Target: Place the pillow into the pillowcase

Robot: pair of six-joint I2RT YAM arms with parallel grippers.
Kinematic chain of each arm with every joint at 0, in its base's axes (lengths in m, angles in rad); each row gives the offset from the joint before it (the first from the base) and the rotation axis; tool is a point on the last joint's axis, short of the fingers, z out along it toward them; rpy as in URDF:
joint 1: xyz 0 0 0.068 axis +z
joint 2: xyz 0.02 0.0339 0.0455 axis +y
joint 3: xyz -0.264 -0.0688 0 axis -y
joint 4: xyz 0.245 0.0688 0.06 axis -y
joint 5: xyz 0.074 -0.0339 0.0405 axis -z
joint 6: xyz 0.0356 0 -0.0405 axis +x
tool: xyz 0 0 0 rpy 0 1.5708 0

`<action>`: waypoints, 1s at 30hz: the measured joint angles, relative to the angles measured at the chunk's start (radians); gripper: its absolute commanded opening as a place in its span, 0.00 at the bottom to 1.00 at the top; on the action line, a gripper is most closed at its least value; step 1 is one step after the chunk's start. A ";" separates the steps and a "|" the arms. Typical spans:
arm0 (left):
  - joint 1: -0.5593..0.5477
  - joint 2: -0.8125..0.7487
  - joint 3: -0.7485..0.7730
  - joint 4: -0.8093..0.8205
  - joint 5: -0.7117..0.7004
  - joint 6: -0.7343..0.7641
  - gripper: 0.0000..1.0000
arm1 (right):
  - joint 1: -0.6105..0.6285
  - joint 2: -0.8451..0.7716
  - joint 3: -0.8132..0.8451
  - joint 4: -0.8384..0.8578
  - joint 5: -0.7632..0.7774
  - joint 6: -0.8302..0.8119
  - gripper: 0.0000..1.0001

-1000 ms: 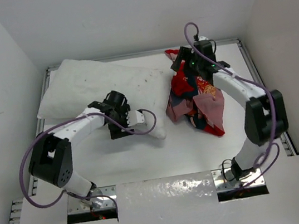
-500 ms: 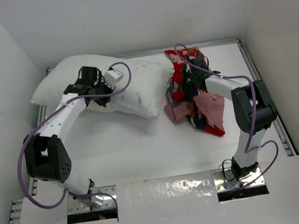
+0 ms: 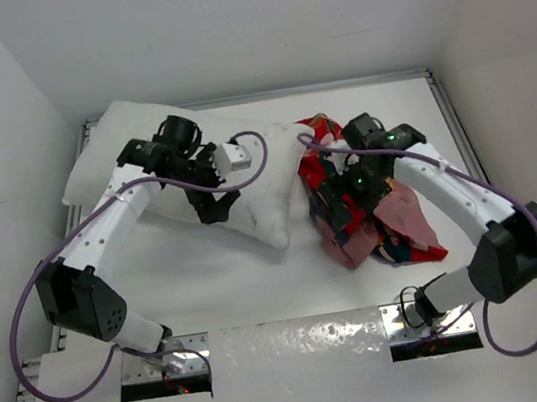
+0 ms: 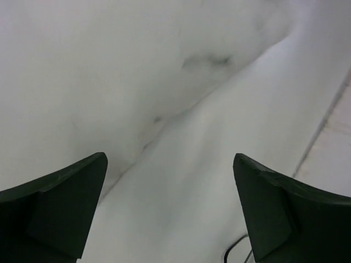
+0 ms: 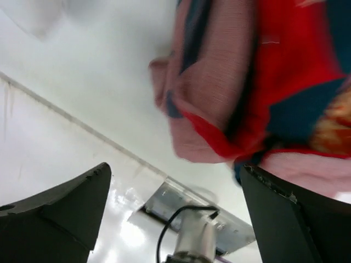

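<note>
The white pillow [image 3: 260, 177] lies at the back left of the table, its right end next to the pillowcase. The red pillowcase [image 3: 394, 228] with doll print and pink inside is crumpled in a heap right of centre. My left gripper [image 3: 214, 207] hovers over the pillow's front edge. In the left wrist view it [image 4: 170, 208] is open wide and empty, with the pillow [image 4: 82, 66] at upper left. My right gripper [image 3: 334, 201] is at the heap's left side. In the right wrist view it [image 5: 175, 213] is open, with the pillowcase [image 5: 263, 82] above its right finger and nothing between the jaws.
White walls enclose the table on the left, back and right. Metal rails [image 3: 460, 132] run along the table's sides. A shiny strip [image 3: 300, 343] lies along the near edge between the arm bases. An arm base with its cable [image 5: 192, 235] shows in the right wrist view.
My left gripper rose higher over the pillow. My right arm swung forward and the pillowcase heap shifted nearer and to the right.
</note>
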 measured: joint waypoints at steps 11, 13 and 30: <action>0.016 0.263 0.657 0.042 -0.011 0.140 1.00 | -0.037 0.085 0.148 0.389 0.067 -0.019 0.55; 0.017 0.327 0.605 0.114 -0.009 0.151 1.00 | -0.037 0.153 0.143 0.454 0.082 -0.035 0.74; 0.041 0.778 0.626 0.275 0.114 0.187 0.00 | -0.082 0.468 0.011 0.813 0.193 0.000 0.00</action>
